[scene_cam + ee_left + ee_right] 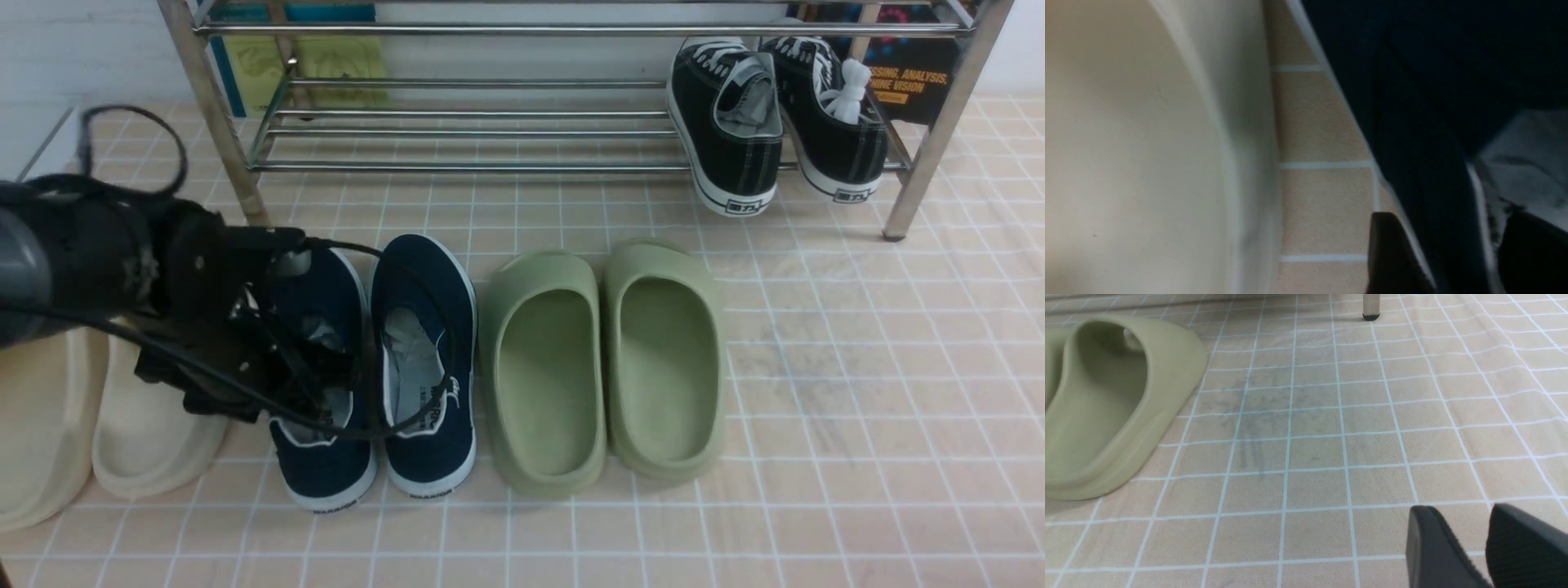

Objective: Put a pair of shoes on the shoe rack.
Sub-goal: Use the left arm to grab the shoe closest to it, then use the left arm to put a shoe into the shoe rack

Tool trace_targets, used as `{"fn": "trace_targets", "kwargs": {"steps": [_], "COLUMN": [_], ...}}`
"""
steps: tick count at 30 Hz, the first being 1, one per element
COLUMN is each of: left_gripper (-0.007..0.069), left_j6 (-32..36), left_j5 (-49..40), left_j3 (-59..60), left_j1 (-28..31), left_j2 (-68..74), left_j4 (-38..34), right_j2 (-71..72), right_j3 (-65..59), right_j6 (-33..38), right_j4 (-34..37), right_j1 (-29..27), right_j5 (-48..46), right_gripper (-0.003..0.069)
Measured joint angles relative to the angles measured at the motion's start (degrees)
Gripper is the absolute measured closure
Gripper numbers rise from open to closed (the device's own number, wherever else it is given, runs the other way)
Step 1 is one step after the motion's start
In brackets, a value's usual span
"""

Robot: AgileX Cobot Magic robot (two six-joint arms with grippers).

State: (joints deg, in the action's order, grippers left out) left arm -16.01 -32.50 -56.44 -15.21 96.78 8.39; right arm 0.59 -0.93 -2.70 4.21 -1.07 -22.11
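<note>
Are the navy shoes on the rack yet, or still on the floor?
On the floor: both navy shoes sit side by side on the tiles, in front of the shoe rack.

The front view is taken from a raised position on the robot's side and is directed forward and downward, so that the tiled floor [857, 367] is covered at middle range up to the shoe rack [522, 131] at the far edge. The left wrist view is set very close and is blurred. It is directed into the gap between a cream slipper [1147, 143] and a navy shoe [1412, 81], both also recorded at the left of the front view. The right wrist view is held low over the floor and directed along it toward a rack leg [1371, 306], with one green slipper [1118, 404] shared with the front view.
</note>
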Motion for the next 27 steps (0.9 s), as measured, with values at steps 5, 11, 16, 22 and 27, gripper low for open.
{"fn": "trace_targets", "kwargs": {"steps": [5, 11, 16, 22, 27], "left_gripper": [0.0549, 0.0581, 0.0581, 0.0581, 0.0581], "left_j6": [-8.96, -10.29, -10.52, -10.87, -11.79], "left_j5": [-1.35, -12.27, -12.5, -11.98, -11.34], "left_j3": [-1.37, -11.87, -22.01, -37.08, -50.32], "left_j1": [-1.0, -1.0, -1.0, -0.16, 1.67], "left_j2": [-0.44, -7.54, -4.5, 9.22, 20.5], "left_j4": [6.74, 8.98, 9.47, 9.88, 9.57], "right_j2": [0.0, 0.0, 0.0, 0.0, 0.0], "right_j3": [0.0, 0.0, 0.0, 0.0, 0.0], "right_j6": [0.0, 0.0, 0.0, 0.0, 0.0], "right_j4": [0.0, 0.0, 0.0, 0.0, 0.0], "right_j1": [0.0, 0.0, 0.0, 0.0, 0.0], "right_j5": [0.0, 0.0, 0.0, 0.0, 0.0], "right_gripper": [0.0421, 0.0421, 0.0421, 0.0421, 0.0421]}}
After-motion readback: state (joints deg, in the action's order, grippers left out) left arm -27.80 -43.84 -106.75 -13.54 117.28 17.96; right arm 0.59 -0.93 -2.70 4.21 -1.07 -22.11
